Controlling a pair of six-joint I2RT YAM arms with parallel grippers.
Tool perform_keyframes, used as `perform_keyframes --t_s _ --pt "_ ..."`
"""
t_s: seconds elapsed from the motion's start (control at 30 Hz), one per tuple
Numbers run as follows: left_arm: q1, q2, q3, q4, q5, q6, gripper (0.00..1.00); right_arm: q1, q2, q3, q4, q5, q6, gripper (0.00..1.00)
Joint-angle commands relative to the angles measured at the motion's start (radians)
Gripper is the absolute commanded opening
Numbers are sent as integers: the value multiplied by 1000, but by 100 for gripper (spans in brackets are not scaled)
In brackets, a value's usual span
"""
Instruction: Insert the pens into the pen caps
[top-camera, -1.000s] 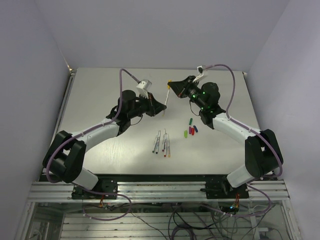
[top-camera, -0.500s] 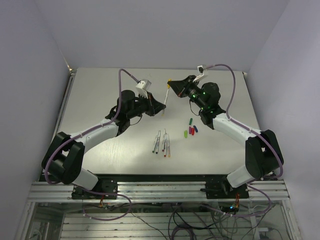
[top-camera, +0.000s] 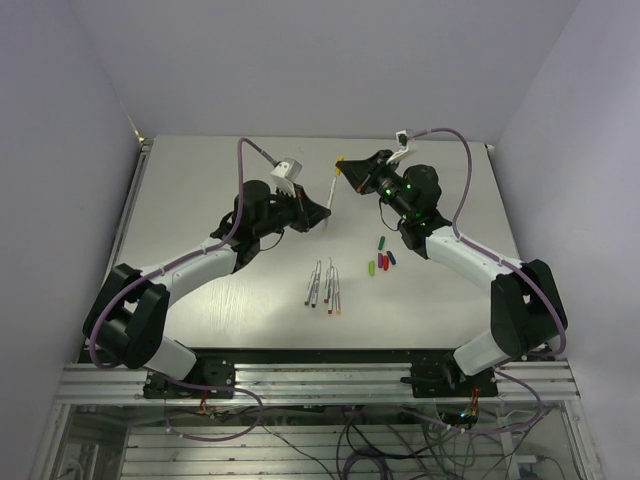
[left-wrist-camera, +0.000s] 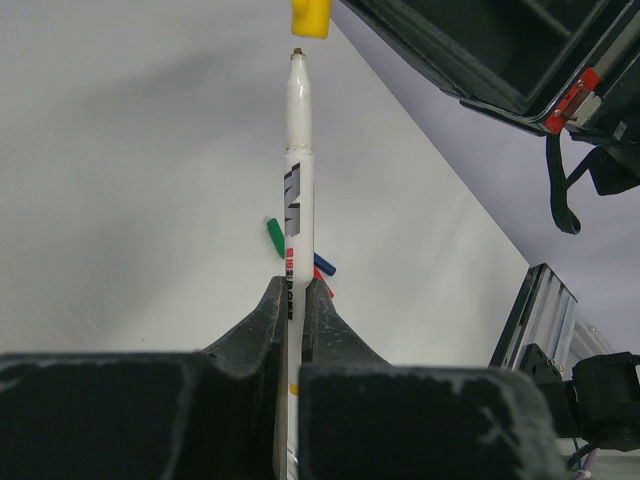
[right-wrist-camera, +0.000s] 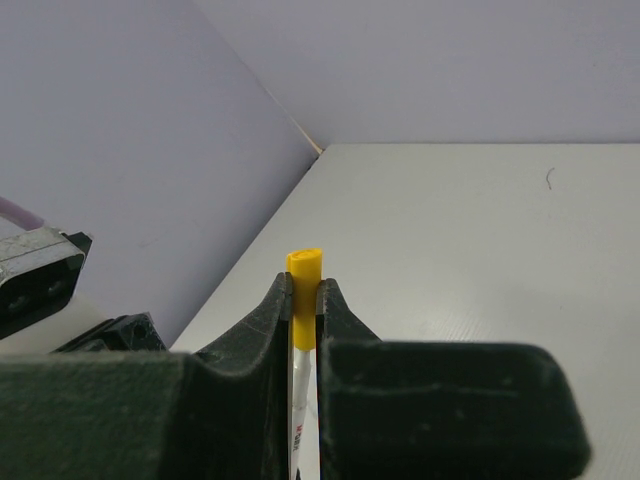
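Left hand (left-wrist-camera: 291, 300) pinching a slim, glossy white pen (left-wrist-camera: 296, 180), black print on barrel, tapered bare tip at top centre of left wrist view, just under yellow cap (left-wrist-camera: 311, 17), thin gap between. Right hand (right-wrist-camera: 304, 292) pinching that stubby, smooth plastic cylinder. Centre of top view: five thin pens (top-camera: 325, 288) side by side on matte grey tabletop (top-camera: 200, 180); small coloured caps (top-camera: 381, 258) clustered just to their right.

Loose pens (top-camera: 323, 286) lie on the table (top-camera: 200, 180); loose caps (top-camera: 381, 258) just right of them. Behind both, held pen (left-wrist-camera: 295, 180) raised; held cap (left-wrist-camera: 311, 17) just beyond its tip.
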Motion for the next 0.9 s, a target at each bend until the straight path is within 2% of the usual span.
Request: perform_keyframes --t_s 0.0,0.87 --pt "5 -16 10 26 -3 17 7 4 -10 7 24 0 -2 0" --pt "7 -25 -3 33 -12 16 7 19 6 -20 21 -13 2 0"
